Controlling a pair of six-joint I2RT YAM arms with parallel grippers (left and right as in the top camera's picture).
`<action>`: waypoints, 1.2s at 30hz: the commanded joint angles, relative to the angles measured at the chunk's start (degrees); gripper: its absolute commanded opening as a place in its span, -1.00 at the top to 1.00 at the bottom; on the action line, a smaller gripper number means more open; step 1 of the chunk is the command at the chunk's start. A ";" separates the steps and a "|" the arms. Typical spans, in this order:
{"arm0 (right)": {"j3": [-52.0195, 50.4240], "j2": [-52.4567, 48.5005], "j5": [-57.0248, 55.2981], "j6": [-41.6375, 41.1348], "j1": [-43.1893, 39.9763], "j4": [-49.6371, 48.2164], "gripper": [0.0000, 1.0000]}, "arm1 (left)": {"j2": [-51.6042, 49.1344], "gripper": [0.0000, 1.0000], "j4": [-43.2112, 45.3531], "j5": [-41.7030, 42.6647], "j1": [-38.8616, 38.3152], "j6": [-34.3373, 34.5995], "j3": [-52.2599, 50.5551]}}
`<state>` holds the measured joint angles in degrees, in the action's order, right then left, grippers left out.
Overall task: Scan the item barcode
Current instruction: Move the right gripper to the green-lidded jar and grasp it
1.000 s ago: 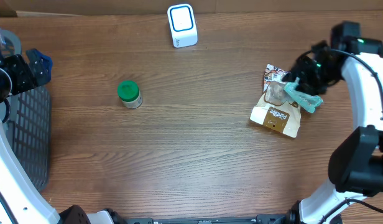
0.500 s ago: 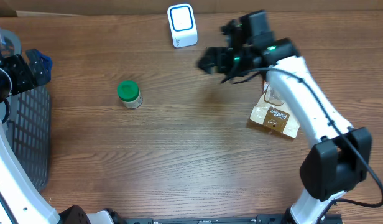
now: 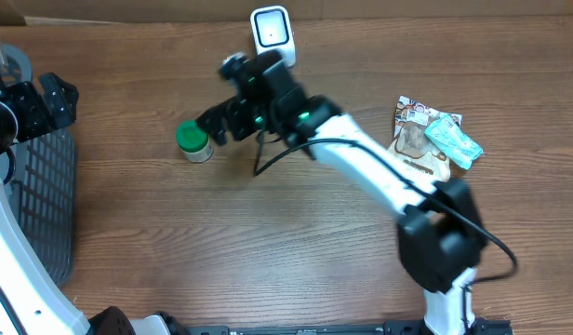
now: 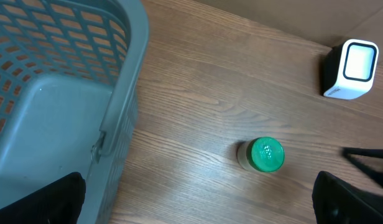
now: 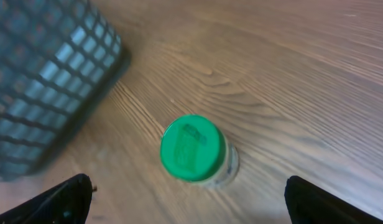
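Observation:
A small jar with a green lid (image 3: 193, 140) stands on the wooden table left of centre, also seen as the jar (image 4: 266, 154) and the jar (image 5: 193, 149). The white scanner (image 3: 272, 37) with a blue ring stands at the far edge, and shows as the scanner (image 4: 352, 68) too. My right gripper (image 3: 217, 102) hovers just right of the jar and above it, open, with nothing between its fingers (image 5: 61, 199). My left gripper (image 3: 56, 96) is open and empty at the far left, above the basket's edge.
A grey mesh basket (image 3: 40, 205) stands at the table's left edge, also seen as the basket (image 4: 55, 93) and the basket (image 5: 48, 81). Snack bags (image 3: 419, 149) with a teal packet (image 3: 452, 140) on top lie at the right.
My right gripper opened, left the snack bags at the right and swung left across the table to the green-lidded jar. The left arm has not moved.

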<state>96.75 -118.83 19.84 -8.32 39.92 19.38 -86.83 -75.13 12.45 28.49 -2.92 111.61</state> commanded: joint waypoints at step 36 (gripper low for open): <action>0.98 -14.58 -13.18 6.36 8.11 -18.95 -1.00 | -0.07 -0.99 0.15 0.68 -0.39 0.76 0.17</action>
<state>96.75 -132.57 10.44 0.78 48.38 1.41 -86.83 -75.16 12.47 28.49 -2.92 111.61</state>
